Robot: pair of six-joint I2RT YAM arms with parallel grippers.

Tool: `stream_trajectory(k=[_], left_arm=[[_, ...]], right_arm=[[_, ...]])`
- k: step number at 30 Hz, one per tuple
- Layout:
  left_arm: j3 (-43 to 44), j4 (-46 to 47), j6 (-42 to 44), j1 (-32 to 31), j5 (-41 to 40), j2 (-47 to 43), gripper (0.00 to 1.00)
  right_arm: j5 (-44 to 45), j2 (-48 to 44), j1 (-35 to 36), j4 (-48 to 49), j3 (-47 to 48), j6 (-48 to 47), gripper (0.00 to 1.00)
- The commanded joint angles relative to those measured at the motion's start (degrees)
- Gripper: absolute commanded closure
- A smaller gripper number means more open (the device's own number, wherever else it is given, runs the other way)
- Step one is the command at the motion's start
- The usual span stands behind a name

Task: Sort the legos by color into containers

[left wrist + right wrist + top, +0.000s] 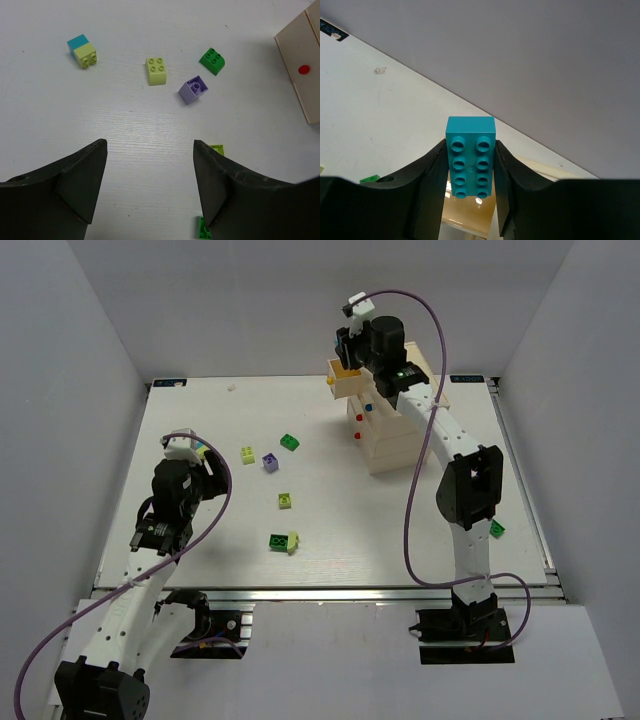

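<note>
My right gripper (pixel 470 167) is shut on a teal-blue two-by-four lego (pixel 470 132), held studs toward the camera above the open top drawer (pixel 470 215) of the cream chest (pixel 390 440). In the top view that gripper (pixel 348 350) hangs over the pulled-out drawer (pixel 345 385). My left gripper (pixel 150 170) stands open above bare table, with nothing between its fingers. Ahead of it lie a blue and yellow-green lego (pixel 82 51), a pale yellow-green one (pixel 156 71), a green one (pixel 212 61) and a purple one (pixel 193 90).
A yellow-green lego (pixel 286 500) and a green and pale pair (pixel 283 540) lie mid-table. A green lego (pixel 497 529) sits beside the right arm near the table's right edge. The chest's lower drawer fronts show a red knob (pixel 303 69). Grey walls enclose the table.
</note>
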Motion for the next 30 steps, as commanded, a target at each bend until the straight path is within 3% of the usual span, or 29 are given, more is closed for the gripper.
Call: stream_trajectory(k=[1,13,18,23,26,27,29,30], left_arm=[[-0.35,0.07,0.02,0.14,-0.29,-0.28,0.21],[-0.27,0.07,0.02,0.14,0.06,-0.19,0.21],[-0.27,-0.11,-0.07,0.14,-0.11,-0.28,0.21],[-0.53,0.07,-0.51,0.14,-0.81,-0.37,0.22],[-0.88,0.42,-1.12,0.14,-1.51,-0.37,0.33],[-1.06,0.6,-1.65,0.14,-1.69,-0.02,0.48],[-1.06,0.6,-2.26,0.14,-2.65,1.03,0.63],[-0.97,0.42,-2.79,0.14,-3.18,1.56,0.77]], right_arm=[[-0.77,0.17,0.02,2.41,-0.33,1.17,0.73],[-1.56,0.35,0.02,1.88,-0.42,1.44,0.37],[-1.56,-0.53,-0.16,1.53,-0.51,1.44,0.36],[-2.43,-4.21,-0.42,0.74,-1.03,1.52,0.41],[-5.15,-8.69,-0.69,0.39,-3.32,2.05,0.48],[-6.73,-10.01,-1.04,-0.49,-5.15,2.23,0.53],[-13.31,-15.19,-1.65,-2.15,-9.62,2.49,0.62],[-16.82,-17.21,-1.92,-2.95,-11.39,2.14,0.68]])
